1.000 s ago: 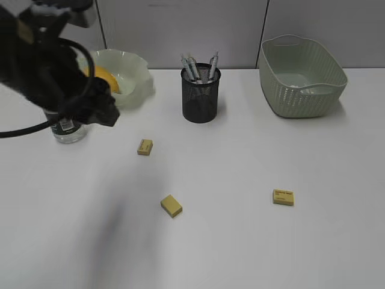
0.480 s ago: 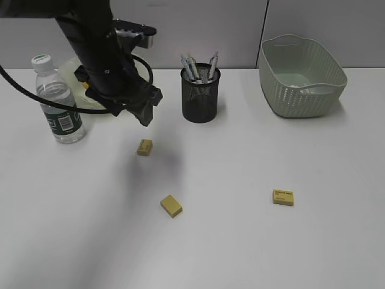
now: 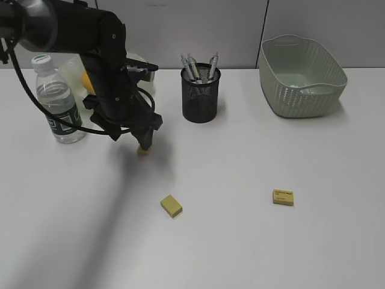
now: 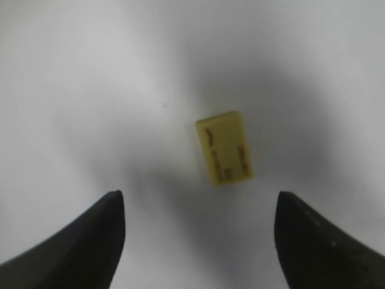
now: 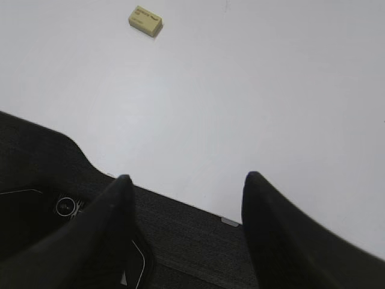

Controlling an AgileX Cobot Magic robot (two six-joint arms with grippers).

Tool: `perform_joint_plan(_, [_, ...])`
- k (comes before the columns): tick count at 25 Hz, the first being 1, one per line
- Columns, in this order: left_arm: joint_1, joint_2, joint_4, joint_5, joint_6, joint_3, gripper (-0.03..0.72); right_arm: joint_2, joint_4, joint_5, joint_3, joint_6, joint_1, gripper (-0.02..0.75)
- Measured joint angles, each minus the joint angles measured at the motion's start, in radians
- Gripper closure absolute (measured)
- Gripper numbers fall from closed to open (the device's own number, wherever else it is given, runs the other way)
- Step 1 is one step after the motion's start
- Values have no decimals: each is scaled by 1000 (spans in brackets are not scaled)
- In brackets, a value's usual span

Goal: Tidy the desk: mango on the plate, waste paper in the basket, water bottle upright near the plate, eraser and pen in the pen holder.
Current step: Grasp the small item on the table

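Note:
My left gripper (image 3: pixel 144 139) hangs open just above a small yellow eraser (image 3: pixel 143 152) in front of the pen holder's left side. In the left wrist view the eraser (image 4: pixel 225 147) lies on the white desk (image 4: pixel 90 90) ahead of the open gripper (image 4: pixel 198 195), untouched. The black mesh pen holder (image 3: pixel 201 96) holds several pens (image 3: pixel 192 66). The water bottle (image 3: pixel 58 102) stands upright left of the arm. The plate (image 3: pixel 75 66) and mango (image 3: pixel 88 81) are mostly hidden behind the arm. The basket (image 3: pixel 302 75) is at the back right. My right gripper (image 5: pixel 189 176) is open and empty over the desk's front edge. No waste paper shows.
Two more yellow erasers lie on the desk, one at the front centre (image 3: pixel 171 206) and one at the front right (image 3: pixel 283 197). The right wrist view shows an eraser (image 5: pixel 145 20) far ahead and the dark robot base (image 5: pixel 180 253) below the desk edge.
The left arm has swung right from the upright bottle and come down over the eraser near the pen holder. The bottle stays standing where it was.

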Motion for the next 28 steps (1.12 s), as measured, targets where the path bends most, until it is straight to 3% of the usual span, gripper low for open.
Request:
perform_joint_plan(9, [-2, 75, -54, -13, -24, -73, 175, 0, 0, 0, 0, 0, 0, 282])
perform_joint_plan(22, [-4, 111, -13, -40, -88, -85, 431, 0, -2, 0, 0, 0, 0, 282])
perform_joint_plan(28, [-4, 118, -10, -41, -90, -88, 448, 0, -2, 0, 0, 0, 0, 282])
